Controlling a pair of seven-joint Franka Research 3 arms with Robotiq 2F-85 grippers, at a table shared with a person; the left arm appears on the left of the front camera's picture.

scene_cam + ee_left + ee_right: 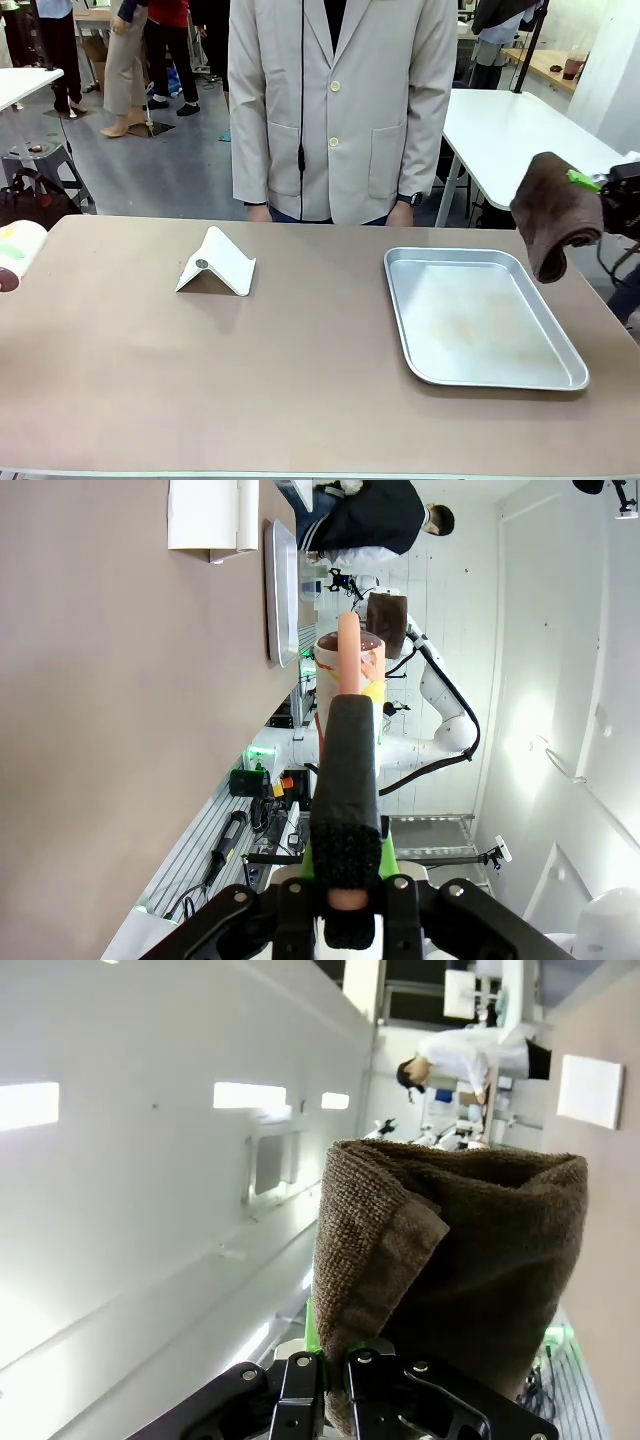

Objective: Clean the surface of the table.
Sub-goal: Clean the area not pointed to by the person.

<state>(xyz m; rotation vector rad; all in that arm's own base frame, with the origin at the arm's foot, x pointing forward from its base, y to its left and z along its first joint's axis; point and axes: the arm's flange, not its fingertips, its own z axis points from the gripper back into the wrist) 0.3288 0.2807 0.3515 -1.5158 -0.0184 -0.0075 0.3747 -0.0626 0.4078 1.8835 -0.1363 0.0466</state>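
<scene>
The brownish-taupe table (250, 390) spans the front view, with a person in a pale jacket standing at its far side. At the right edge, above the table, my right gripper (592, 186) is shut on a folded brown cloth (552, 212) that hangs down from it. The right wrist view shows the same cloth (460, 1260) bunched between the fingers (335, 1360). My left gripper (345, 705) is shut, apparently on the handle of a colourful mug. That mug is held up at the front view's left edge.
A silver metal tray (480, 315) lies on the right half of the table, below the hanging cloth. A white folded stand (215, 265) sits left of centre. A white-topped table (520, 130) stands behind on the right.
</scene>
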